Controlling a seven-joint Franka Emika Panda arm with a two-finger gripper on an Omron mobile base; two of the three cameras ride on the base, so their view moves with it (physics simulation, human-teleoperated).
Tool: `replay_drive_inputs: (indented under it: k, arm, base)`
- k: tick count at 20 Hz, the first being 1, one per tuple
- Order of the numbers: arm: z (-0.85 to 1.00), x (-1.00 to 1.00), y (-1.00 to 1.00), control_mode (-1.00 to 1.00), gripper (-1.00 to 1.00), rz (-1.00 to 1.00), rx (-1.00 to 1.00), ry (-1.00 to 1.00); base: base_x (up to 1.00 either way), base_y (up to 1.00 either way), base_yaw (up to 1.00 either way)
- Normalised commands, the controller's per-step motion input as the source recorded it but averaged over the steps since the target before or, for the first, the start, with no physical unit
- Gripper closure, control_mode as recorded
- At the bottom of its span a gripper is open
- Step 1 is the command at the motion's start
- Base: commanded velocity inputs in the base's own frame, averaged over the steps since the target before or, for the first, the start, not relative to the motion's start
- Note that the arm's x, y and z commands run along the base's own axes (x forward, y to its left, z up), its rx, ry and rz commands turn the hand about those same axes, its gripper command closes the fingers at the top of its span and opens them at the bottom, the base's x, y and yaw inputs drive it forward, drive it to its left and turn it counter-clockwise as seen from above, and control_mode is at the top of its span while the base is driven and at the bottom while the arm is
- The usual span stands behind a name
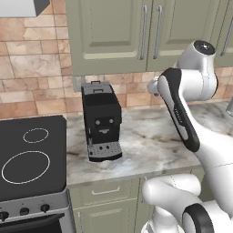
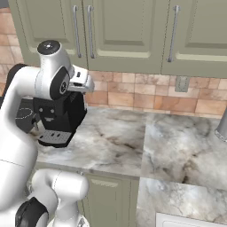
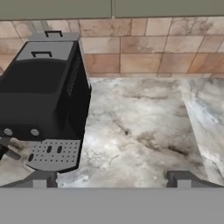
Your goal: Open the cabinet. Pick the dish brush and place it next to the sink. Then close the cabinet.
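The cabinet [image 1: 109,32] hangs on the wall above the counter with both sage-green doors shut, its two long silver handles side by side at the middle. It also shows in the right base view [image 2: 124,26], and its lower edge runs along the top of the hand view [image 3: 57,8]. My gripper [image 3: 111,179] is open, with its fingertips [image 3: 39,179] far apart and nothing between them. It hovers over the marble counter, below the cabinet and beside the coffee machine. The dish brush is out of view. A pale rim [image 2: 186,219] at the lower right may be the sink's; I cannot tell.
A black coffee machine [image 1: 101,120] stands on the counter [image 1: 145,145] under the cabinet's left door, close to my hand [image 2: 82,80]. A black stove top [image 1: 29,157] lies at the left. A grey metal thing [image 2: 222,124] rises at the right edge. Another green door [image 2: 195,26] adjoins on the right.
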Motion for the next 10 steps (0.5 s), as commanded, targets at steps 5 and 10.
replay_drive_inputs:
  k: [5,10]
  arm:
    - [0.26,0.0,0.0,-1.0,-1.0,0.0,-0.01,-0.02]
    - [0.28,0.0,0.0,-1.0,-1.0,0.0,-0.04,-0.05]
  base:
    - [0.0,0.0,0.0]
    - [0.0,0.0,0.0]
